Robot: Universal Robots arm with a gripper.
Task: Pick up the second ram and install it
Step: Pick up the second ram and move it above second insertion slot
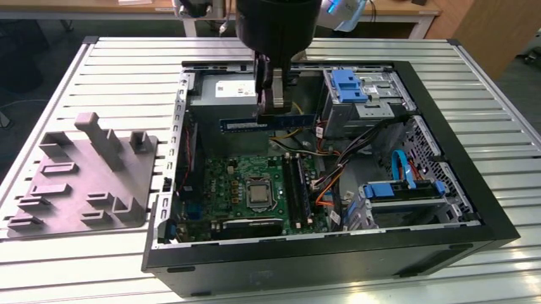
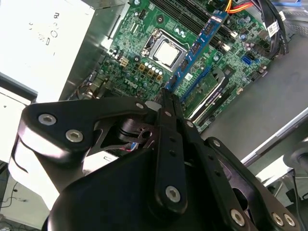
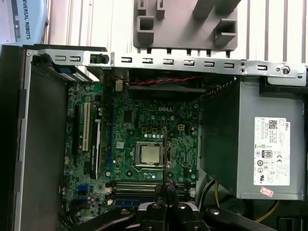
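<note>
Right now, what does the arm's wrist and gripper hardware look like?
In the second wrist view the gripper is matte black. Flat linkage bars spread to either side, joined by round silver pivot pins, and they taper to narrow, straight fingers. In the exterior view the gripper body is a dark, glossy cylinder.

Beyond the ribbed metal table (image 1: 76,272), a wooden desk (image 1: 397,10) stands at twelve o'clock, a wooden panel (image 1: 486,31) at two o'clock.

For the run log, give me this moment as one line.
gripper: shut on second ram | position: held above motherboard over open computer case | slot: not yet seated
</note>
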